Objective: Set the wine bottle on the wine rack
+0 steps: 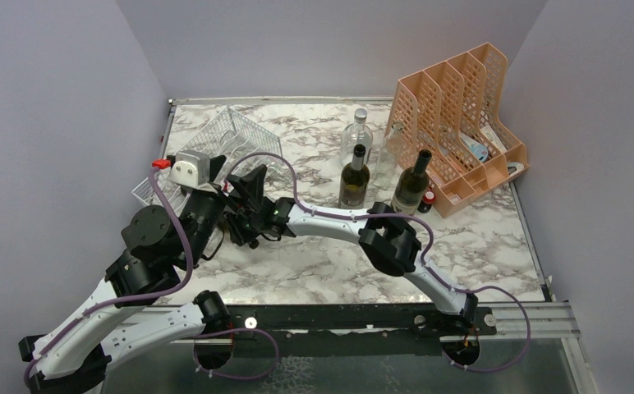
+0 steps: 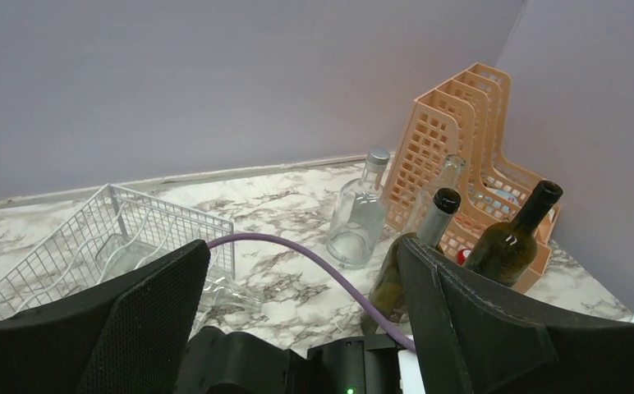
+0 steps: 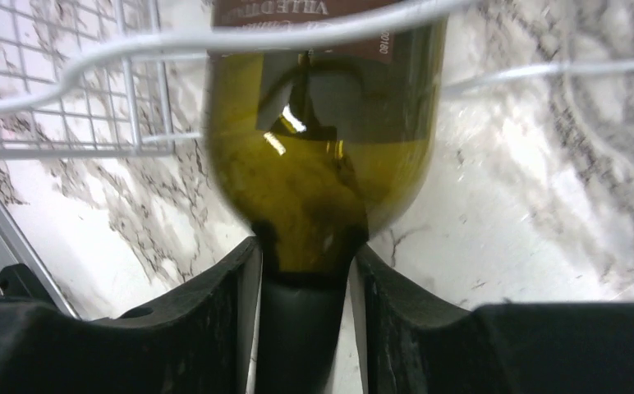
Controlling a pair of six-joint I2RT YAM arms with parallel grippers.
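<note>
One olive-green glass wine bottle (image 3: 322,123) lies with its neck loose between the right claw's opening fingers. A wavy strand of the white wire wine rack (image 1: 230,135), at ten o'clock on the marble table (image 1: 297,275), crosses in front of its label. The left claw (image 2: 304,246) gapes wide and holds nothing. We judge the step to be letting go: open the right claw and leave the bottle in the rack. From above, both arms hide the bottle. Its base is cut off, so we cannot tell which cradle it meets.
</note>
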